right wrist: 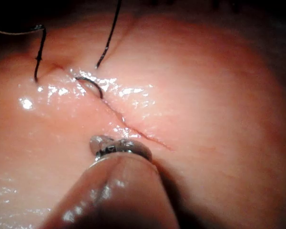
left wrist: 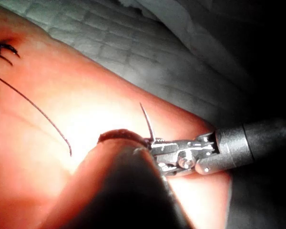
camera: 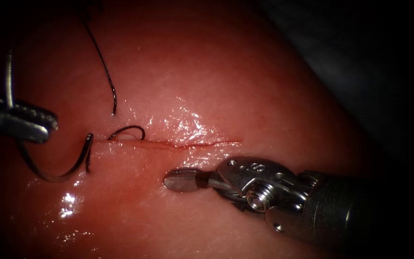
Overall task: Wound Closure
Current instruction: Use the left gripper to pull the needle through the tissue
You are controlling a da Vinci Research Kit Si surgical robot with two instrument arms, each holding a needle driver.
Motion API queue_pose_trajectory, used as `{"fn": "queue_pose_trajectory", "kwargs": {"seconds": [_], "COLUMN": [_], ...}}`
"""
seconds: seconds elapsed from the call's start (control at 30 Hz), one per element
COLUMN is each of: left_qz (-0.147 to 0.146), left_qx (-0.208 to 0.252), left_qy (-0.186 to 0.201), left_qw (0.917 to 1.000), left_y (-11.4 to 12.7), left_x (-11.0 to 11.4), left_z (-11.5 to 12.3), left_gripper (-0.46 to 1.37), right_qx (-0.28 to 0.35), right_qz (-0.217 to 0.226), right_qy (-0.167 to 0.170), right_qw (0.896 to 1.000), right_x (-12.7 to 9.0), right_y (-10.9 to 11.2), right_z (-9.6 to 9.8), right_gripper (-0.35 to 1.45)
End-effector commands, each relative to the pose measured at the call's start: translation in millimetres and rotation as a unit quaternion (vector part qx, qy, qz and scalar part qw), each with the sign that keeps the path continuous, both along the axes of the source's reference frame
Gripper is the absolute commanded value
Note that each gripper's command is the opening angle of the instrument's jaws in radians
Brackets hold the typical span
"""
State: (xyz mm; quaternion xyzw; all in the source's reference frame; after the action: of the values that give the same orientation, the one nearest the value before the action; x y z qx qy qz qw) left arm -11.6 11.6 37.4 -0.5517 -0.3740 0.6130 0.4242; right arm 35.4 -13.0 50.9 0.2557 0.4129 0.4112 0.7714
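With the left end effector (camera: 44, 127) pinching the needle (camera: 58, 172) away from its thread end at 9 o'clock of the cut (camera: 178, 142), keep that grip firm and the thread (camera: 102, 62) slack, while the right end effector (camera: 183, 180), pressed together and empty, rests at 6 o'clock on the tissue (camera: 264, 96).

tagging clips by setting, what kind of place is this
Most likely a surgical training bench: a slab of tissue with a short cut, dark thread stitched through it, and the left pincer holding a curved needle free of the tissue. The right pincer holds nothing.
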Motion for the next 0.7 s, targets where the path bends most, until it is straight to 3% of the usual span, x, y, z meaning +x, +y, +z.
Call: {"fn": "queue_pose_trajectory", "kwargs": {"seconds": [0.03,0.1,0.2,0.37,0.7], "left_qz": [-0.001,-0.011,-0.025,-0.057,-0.106], "left_qx": [-0.022,-0.064,-0.157,-0.235,-0.303], "left_qy": [-0.008,-0.015,-0.015,-0.022,-0.020], "left_qw": [0.9997,0.9978,0.9871,0.9701,0.9469], "left_y": [-0.3,0.1,1.2,3.1,6.7], "left_x": [0.1,0.1,0.3,0.6,3.0], "left_z": [0.0,-0.4,-1.4,-3.4,-7.3], "left_gripper": [-0.35,-0.35,-0.35,-0.35,-0.35], "right_qx": [-0.001,-0.001,-0.001,-0.001,-0.005], "right_qz": [0.002,0.002,0.002,0.001,0.000], "right_qy": [-0.003,-0.003,-0.003,-0.003,-0.001], "right_qw": [1.000,1.000,1.000,1.000,1.000], "right_x": [0.0,0.0,0.0,0.0,-0.1], "right_y": [0.0,0.0,0.0,-0.1,-0.7], "right_z": [0.0,0.0,0.0,0.1,0.5], "right_gripper": [-0.35,-0.35,-0.35,-0.35,-0.35]}}
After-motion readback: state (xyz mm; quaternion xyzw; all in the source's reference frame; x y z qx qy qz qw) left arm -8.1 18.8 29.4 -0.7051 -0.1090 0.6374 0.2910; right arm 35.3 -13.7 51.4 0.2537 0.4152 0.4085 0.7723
